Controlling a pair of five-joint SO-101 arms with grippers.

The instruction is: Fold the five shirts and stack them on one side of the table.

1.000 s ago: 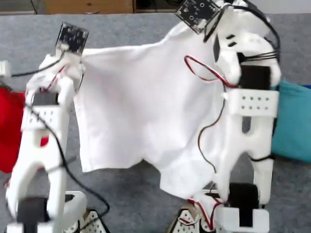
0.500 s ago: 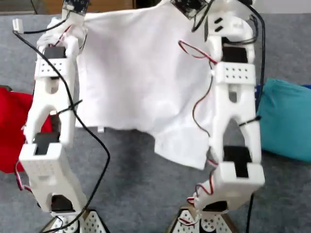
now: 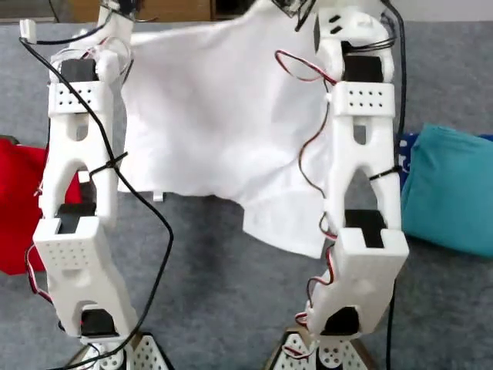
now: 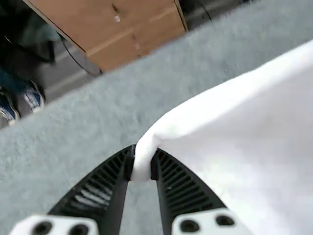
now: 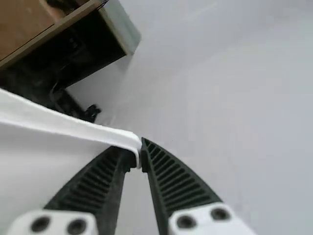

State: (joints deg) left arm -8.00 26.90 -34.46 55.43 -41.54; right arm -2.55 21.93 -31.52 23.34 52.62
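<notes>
Your left arm (image 3: pixel 73 154) is sitting stretched straight out from its base, with the left end effector (image 4: pixel 142 169) pinching tight on a corner of the white shirt (image 4: pixel 244 122). Your right arm (image 3: pixel 362 154) is sitting stretched out parallel to it, with the right end effector (image 5: pixel 138 156) clamping the shirt's edge likewise.

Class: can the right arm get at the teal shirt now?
Probably not yet: the right gripper is shut on the white shirt, far across the table; the teal shirt lies uncovered.
</notes>
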